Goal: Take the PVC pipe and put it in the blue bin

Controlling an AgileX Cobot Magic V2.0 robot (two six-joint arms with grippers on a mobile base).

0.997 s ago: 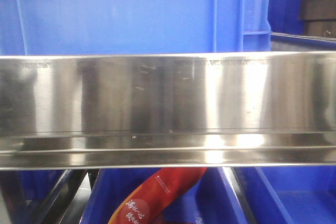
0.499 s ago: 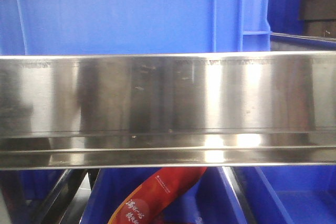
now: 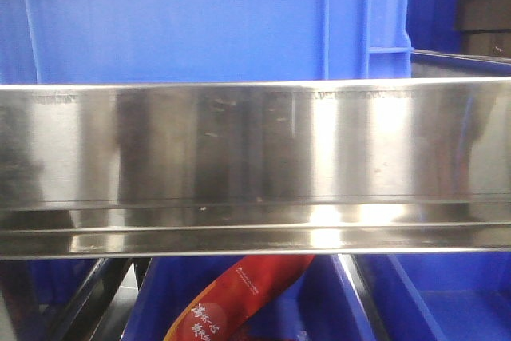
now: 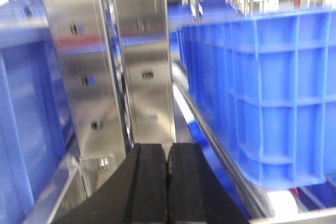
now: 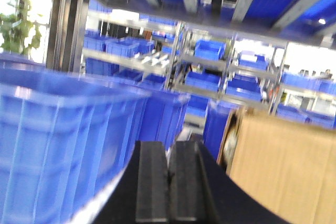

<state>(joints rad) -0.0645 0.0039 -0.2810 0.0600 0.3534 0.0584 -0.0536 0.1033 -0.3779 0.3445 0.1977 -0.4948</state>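
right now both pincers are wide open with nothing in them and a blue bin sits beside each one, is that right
Not quite. Both are shut, not open. The left wrist view shows the left pincer with its black pads pressed together, and the right wrist view shows the right pincer the same. Neither holds anything, and a blue bin sits beside each.

Warehouse storeroom: steel shelving racks (image 4: 142, 66), rows of blue bins (image 5: 210, 51), cardboard box (image 5: 283, 166).
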